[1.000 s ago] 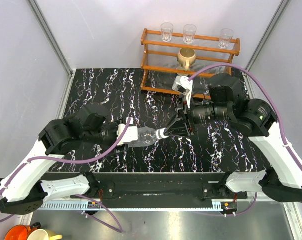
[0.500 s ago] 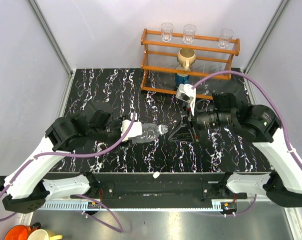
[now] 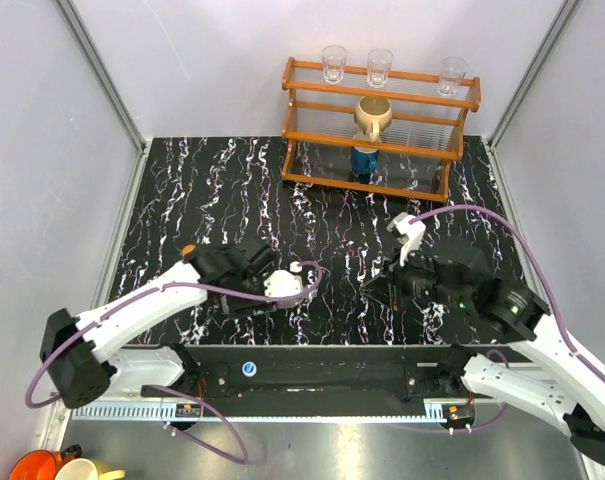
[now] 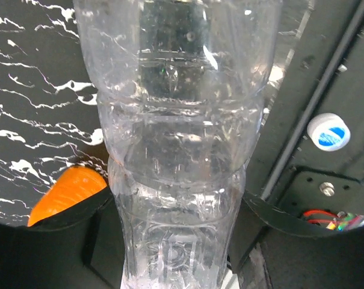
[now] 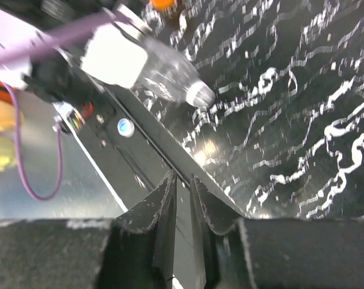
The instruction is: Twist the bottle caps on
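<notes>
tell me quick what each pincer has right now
Left pincer: closed on the clear ribbed plastic bottle.
Right pincer: closed, holding nothing.

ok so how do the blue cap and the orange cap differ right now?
Blue cap lies off the table, on the black base frame; orange cap sits on the table beside the left arm. Blue cap shows fully in the left wrist view; orange cap is partly hidden. Neither is on the clear bottle.

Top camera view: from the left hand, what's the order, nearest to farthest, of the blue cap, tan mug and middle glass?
1. Blue cap, on the front rail near the left hand.
2. Tan mug, in the rack, far side.
3. Middle glass, atop the rack, farthest back.
</notes>
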Controlling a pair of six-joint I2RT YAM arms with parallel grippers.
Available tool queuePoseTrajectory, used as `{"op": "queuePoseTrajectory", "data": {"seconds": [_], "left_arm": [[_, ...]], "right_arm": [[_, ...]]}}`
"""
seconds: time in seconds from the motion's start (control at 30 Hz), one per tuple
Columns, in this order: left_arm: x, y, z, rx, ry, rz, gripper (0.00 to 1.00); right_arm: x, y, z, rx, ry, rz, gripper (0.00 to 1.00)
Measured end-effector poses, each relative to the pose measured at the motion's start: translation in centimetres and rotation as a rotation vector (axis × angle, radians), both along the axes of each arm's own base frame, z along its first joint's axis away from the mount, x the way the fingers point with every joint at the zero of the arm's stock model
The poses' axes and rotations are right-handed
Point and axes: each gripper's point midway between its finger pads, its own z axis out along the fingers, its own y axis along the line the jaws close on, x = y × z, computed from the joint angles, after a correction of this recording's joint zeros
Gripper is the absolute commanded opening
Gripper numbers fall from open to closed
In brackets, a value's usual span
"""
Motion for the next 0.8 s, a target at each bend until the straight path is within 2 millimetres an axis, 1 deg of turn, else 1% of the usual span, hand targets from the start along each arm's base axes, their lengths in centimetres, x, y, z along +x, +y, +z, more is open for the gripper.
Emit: {"op": "queuePoseTrajectory", "data": {"seconds": [0.13, 0.2, 0.23, 0.27, 0.33, 0.43, 0.47, 0.57, 0.6, 0.67, 0.7, 0.73, 0.8], "left_arm": [[2.5, -1.3, -2.3, 0.051, -0.005, 0.027, 0.52], [3.7, -2.1, -3.5, 0.064, -0.007, 0.036, 0.52], [4.2, -2.5, -4.1, 0.072, -0.005, 0.038, 0.52], [4.7, -2.9, -4.7, 0.078, -0.007, 0.04, 0.52], [5.7, -3.6, -6.1, 0.094, -0.009, 0.046, 0.53], [6.7, -4.1, -7.8, 0.111, -0.005, 0.064, 0.52], [7.0, -4.1, -8.2, 0.114, -0.004, 0.072, 0.51], [7.8, -4.1, -9.1, 0.119, 0.002, 0.105, 0.5], [8.1, -4.0, -9.2, 0.115, 0.002, 0.119, 0.5], [8.6, -4.0, -8.9, 0.105, -0.002, 0.143, 0.51], [8.9, -4.0, -8.6, 0.094, -0.007, 0.156, 0.51], [9.3, -4.1, -8.1, 0.082, -0.015, 0.168, 0.51], [9.9, -4.0, -6.5, 0.046, -0.029, 0.192, 0.51]], "right_arm": [[0.4, 0.0, 2.9, 0.109, -0.066, -0.044, 0.22], [0.6, 0.1, 3.7, 0.139, -0.078, -0.053, 0.23], [0.6, 0.1, 3.8, 0.144, -0.079, -0.056, 0.23], [0.7, 0.1, 3.8, 0.147, -0.079, -0.06, 0.26], [0.7, 0.1, 3.9, 0.151, -0.08, -0.065, 0.29], [0.5, -0.1, 4.0, 0.156, -0.088, -0.062, 0.37], [0.4, -0.1, 3.9, 0.155, -0.089, -0.056, 0.43], [-0.3, 0.0, 3.4, 0.158, -0.09, -0.016, 0.51], [-0.5, 0.2, 3.0, 0.159, -0.086, 0.006, 0.59], [-1.2, 1.0, 1.8, 0.157, -0.075, 0.064, 0.68], [-1.9, 1.6, 1.0, 0.147, -0.067, 0.101, 0.76], [-3.0, 2.3, 0.1, 0.133, -0.062, 0.155, 0.8], [-5.7, 3.9, -1.7, 0.09, -0.048, 0.286, 0.85]]}}
